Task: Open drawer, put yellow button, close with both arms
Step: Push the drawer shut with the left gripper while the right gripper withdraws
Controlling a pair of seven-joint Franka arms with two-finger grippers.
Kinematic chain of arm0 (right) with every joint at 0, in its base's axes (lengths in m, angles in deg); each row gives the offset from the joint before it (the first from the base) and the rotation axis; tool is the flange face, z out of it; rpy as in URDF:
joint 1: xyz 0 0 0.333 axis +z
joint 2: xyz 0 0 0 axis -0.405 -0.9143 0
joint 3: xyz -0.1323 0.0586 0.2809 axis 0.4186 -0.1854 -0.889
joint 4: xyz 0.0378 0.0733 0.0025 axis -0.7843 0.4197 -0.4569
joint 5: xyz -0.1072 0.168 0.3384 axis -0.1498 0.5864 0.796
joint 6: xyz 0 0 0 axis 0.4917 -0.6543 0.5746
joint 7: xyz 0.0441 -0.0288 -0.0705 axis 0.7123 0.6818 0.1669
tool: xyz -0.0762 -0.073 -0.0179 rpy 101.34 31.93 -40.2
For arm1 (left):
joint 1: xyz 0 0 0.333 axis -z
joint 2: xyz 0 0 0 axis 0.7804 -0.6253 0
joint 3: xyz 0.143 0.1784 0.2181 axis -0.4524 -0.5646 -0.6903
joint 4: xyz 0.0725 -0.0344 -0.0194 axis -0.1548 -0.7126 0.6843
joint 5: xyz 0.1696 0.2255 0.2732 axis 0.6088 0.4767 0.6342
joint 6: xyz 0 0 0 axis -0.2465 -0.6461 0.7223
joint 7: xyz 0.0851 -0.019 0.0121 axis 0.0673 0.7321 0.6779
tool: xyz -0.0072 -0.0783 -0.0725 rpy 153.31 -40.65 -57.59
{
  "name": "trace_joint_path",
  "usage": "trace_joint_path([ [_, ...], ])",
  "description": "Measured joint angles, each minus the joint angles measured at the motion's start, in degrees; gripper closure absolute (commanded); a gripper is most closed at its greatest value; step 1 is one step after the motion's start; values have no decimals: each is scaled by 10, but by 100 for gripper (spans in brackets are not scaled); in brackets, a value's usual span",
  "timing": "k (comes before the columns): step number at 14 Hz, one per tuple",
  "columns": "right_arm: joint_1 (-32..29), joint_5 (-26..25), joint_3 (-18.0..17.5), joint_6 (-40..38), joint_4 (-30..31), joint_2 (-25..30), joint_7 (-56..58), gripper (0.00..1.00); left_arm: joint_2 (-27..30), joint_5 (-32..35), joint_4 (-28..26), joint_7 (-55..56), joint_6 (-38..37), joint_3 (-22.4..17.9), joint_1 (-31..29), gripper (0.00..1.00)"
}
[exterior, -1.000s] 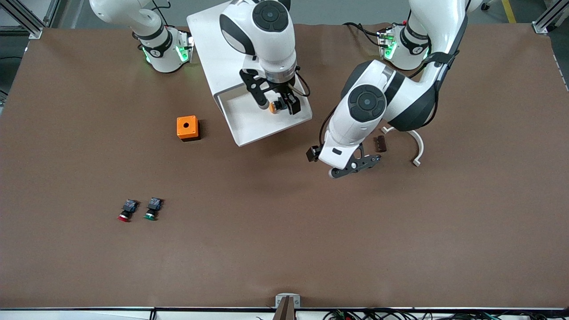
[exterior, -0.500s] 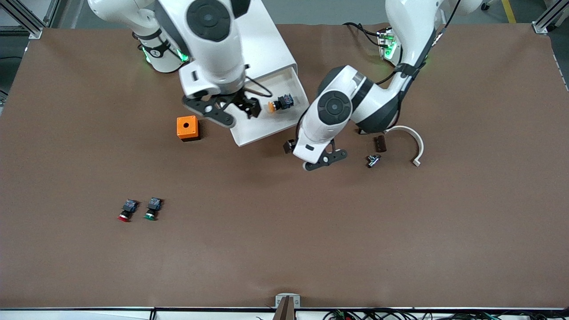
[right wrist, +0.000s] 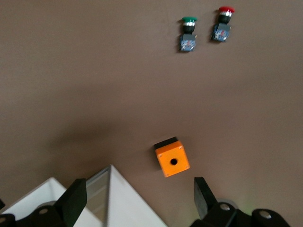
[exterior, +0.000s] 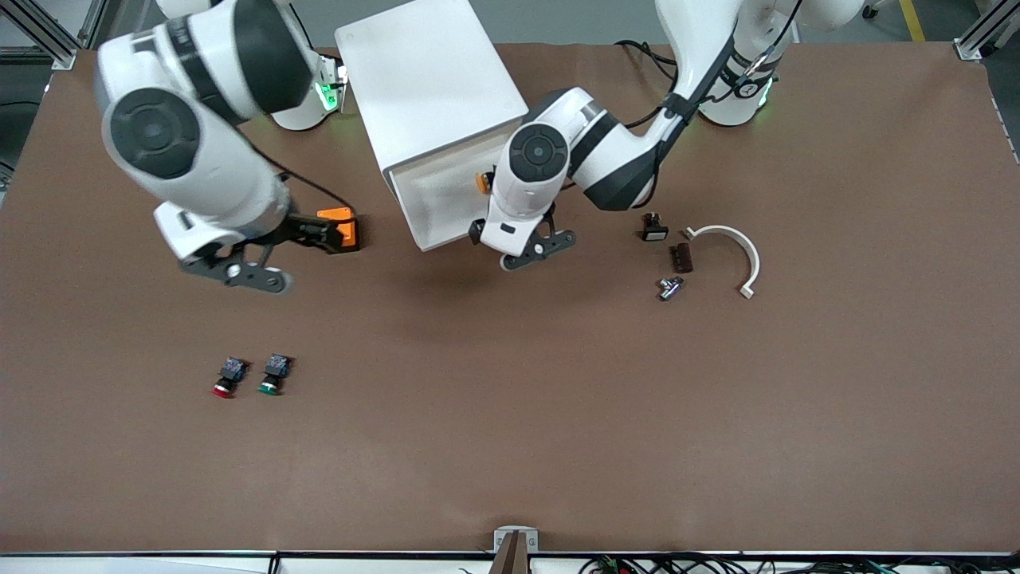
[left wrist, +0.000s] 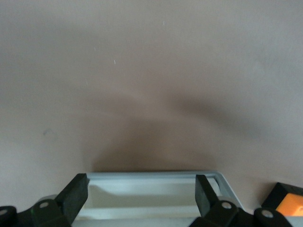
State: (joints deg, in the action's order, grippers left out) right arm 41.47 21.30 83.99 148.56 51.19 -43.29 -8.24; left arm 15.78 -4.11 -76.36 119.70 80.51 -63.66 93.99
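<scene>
White, the top drawer (exterior: pixel 434 203) stands pulled out in the front view, the yellow button (exterior: pixel 481 182) lying inside, half hidden under the left arm. The left gripper (exterior: pixel 532 249) hangs spread and empty over the drawer's front edge (left wrist: pixel 156 176). The right gripper (exterior: pixel 271 257) hangs spread and empty beside the orange box (right wrist: pixel 172 161).

the left gripper (left wrist: pixel 142 198) hangs with jaws wide; the drawer (left wrist: pixel 156 177) front edge lies between them, an orange box (left wrist: pixel 289 210) just outside one finger.
</scene>
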Motion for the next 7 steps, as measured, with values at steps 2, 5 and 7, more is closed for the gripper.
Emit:
trace_joint_path([
  [2,-44,0,0,-1,0,0,71,0,0,0,-1,31,-2,0,24,0],
  [5,-101,0,0,-26,-12,1,156,0,-1,0,-4,77,-3,0,62,0],
  [7,-125,0,0,-57,-35,4,192,0,-3,0,-5,104,-4,0,84,0],
])
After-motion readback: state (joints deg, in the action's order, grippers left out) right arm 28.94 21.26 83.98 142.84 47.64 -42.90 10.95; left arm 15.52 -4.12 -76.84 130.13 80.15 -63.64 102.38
